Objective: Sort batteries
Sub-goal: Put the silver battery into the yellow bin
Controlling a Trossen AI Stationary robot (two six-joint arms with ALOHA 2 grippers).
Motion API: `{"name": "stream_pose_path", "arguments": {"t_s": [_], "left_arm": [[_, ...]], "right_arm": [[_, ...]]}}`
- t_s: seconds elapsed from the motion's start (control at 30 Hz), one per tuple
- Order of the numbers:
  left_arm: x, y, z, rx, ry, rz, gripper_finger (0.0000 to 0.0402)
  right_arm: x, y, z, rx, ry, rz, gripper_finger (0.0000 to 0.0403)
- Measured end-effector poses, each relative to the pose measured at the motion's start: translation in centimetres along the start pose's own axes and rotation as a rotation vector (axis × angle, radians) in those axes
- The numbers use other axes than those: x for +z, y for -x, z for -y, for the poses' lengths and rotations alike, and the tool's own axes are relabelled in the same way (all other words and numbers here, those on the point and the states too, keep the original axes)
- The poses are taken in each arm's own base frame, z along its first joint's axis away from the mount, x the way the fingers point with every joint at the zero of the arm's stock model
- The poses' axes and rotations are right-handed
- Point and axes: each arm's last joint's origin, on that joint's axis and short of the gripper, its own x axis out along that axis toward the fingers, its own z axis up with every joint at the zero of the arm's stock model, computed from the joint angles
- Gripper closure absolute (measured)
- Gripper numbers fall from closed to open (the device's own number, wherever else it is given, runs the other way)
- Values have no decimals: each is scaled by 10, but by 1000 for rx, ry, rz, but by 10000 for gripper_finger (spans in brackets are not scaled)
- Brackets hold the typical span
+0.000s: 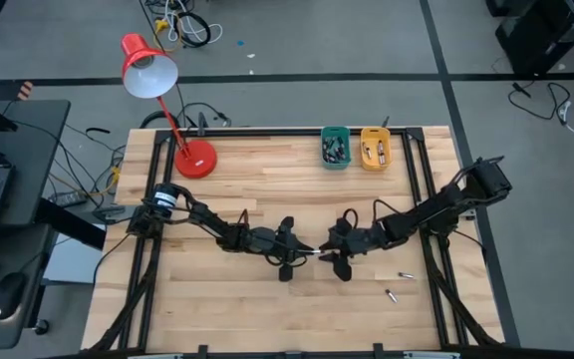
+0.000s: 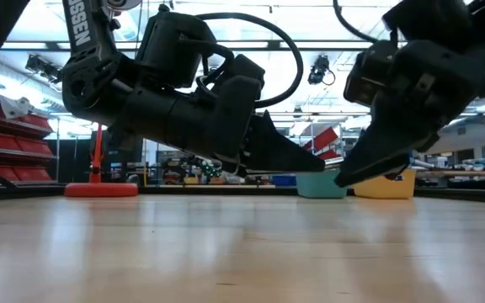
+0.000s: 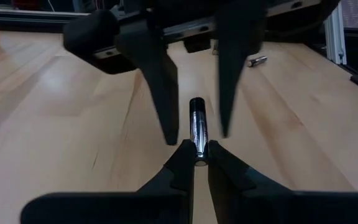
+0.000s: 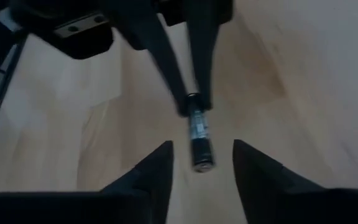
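Dark-bodied battery [image 3: 196, 127] with a shiny silver sleeve and a metal cap at each end, slim cylinder, held in the air between the two grippers a little way in front of the green bin [image 1: 335, 148], toward the table's near edge. Left gripper [image 3: 196, 151] is clamped on one end, fingertips pressed together around the cap. Right gripper [image 4: 202, 154] faces it head-on with its fingers parted on either side of the battery's other end, not touching it, a clear gap on both sides. Two loose batteries [image 1: 405, 275] [image 1: 390, 294] lie on the wood table [image 1: 267, 309] further from the green bin, toward the near right corner, well apart from both grippers. Yellow bin [image 1: 375, 148] sits just beside the green bin at the far edge, both with batteries inside. Red lamp [image 1: 195, 158] stands left of the green bin on the far side. Bare wood between the grippers and the green bin, and all along the near edge.
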Motion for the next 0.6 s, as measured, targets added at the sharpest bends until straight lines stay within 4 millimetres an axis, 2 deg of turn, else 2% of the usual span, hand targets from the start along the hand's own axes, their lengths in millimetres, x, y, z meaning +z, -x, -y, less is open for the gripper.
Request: {"name": "stream_pose_path", "arguments": {"t_s": [0.33,0.6], "left_arm": [[0,-1,-5,-9,-21,-12,363],[0,-2,-13,-17,-20,-27,358]], "right_arm": [[8,-2,13,42,21,-33,379],[12,-3,22,52,65,-43,387]]}}
